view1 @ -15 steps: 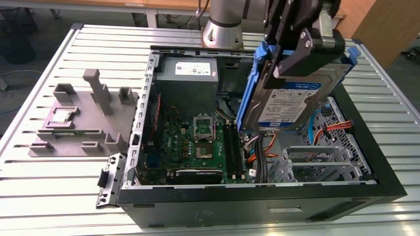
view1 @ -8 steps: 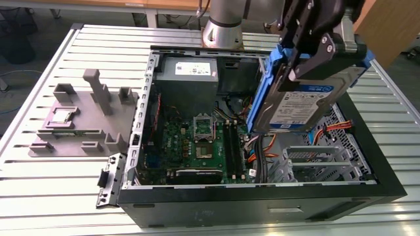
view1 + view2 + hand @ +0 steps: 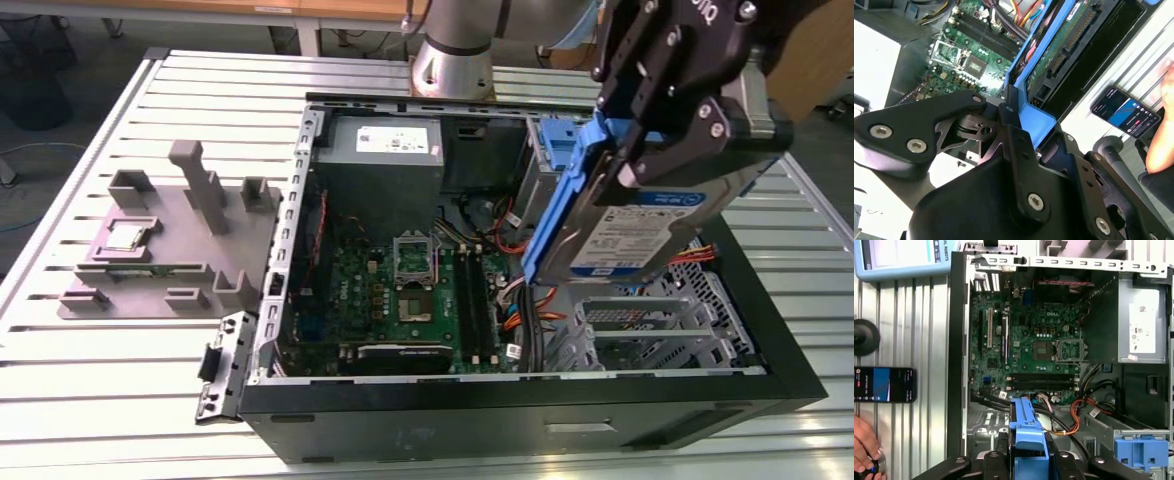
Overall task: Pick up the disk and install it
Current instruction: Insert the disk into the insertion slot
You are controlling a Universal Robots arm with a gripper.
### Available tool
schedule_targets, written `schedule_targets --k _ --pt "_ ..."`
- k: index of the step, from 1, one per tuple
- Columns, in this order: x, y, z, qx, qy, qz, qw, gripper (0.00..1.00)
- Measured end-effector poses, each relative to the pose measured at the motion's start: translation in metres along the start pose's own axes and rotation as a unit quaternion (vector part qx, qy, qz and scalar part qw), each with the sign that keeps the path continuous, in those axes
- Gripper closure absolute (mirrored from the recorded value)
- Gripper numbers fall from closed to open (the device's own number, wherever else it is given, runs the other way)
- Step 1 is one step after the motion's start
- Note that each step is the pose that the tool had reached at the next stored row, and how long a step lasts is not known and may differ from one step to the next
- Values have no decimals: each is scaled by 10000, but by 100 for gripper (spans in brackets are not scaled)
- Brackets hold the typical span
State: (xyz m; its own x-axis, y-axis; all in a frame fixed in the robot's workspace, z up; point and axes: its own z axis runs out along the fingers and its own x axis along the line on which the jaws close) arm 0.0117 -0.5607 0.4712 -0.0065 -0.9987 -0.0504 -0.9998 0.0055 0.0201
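1. The pincer (image 3: 661, 150) is clenched on the disk (image 3: 627, 240), gripping it by its blue side rails.
2. The disk hangs tilted above the open computer case (image 3: 534, 410), seemingly over the metal drive cage (image 3: 654, 322).
3. A phone (image 3: 885, 385) lies on the slatted worktop (image 3: 107, 370) beside the case.

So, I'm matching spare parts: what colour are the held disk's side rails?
Blue side rails on the disk, best in the exterior view.
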Motion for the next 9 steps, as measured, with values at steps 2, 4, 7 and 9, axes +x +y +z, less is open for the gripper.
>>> schedule_targets --k 2,4,7,9 --pt "15 -62 9 -1 0 -1 10000 63" --pt "26 -126 21 -4 -1 0 10000 63" --pt "39 -226 40 -15 0 0 10000 63" --pt "44 -289 52 -22 0 1 10000 63"
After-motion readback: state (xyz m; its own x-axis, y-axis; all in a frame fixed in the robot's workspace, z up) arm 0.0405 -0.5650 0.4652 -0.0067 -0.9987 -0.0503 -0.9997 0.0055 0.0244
